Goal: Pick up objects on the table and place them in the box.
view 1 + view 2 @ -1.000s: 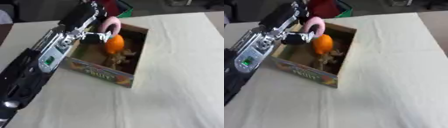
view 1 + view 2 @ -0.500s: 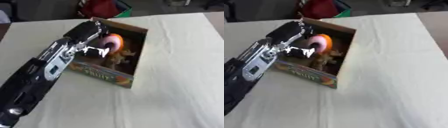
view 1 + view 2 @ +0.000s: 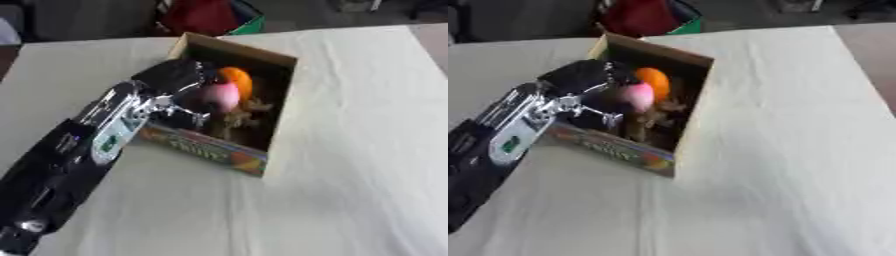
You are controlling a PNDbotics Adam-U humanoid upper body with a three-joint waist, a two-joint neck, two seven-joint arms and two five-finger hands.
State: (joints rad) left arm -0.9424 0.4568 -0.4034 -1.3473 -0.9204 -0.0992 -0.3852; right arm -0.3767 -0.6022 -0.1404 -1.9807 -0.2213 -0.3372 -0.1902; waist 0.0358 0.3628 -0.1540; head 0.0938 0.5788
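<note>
**Over the box: left hand with pink object, release under way**

Left eye view: left hand [image 3: 179, 82] is reaching in over the near-left wall of the box [image 3: 278, 125], arm coming up from the lower left. Dark fingers look open, with a pink rounded object [image 3: 219, 96] at their tips; the contact is blurred, so read it as letting go, not certain. The pink object sits inside the box opening, above the floor as far as can be judged. An orange round object [image 3: 237, 81] is just behind it, toward the far wall. Brownish clutter [image 3: 248, 111] lies on the box floor next to both; what it is can't be made out. The box stands on a cloth-covered table [image 3: 367, 150] with its printed front panel facing the camera. Right hand does not show.

Right eye view: same layout. Left hand at [image 3: 588, 80], pink object [image 3: 635, 95] at its fingertips, orange one touching or nearly touching it. No loose objects show on the visible part of the table around the box.

Status, as a judgement: orange item and the brown stuff are already in. The pink one is in position over the box and just being let go. What's left is to pull the hand out clear of the wall, then check off-frame for anything more.
</note>
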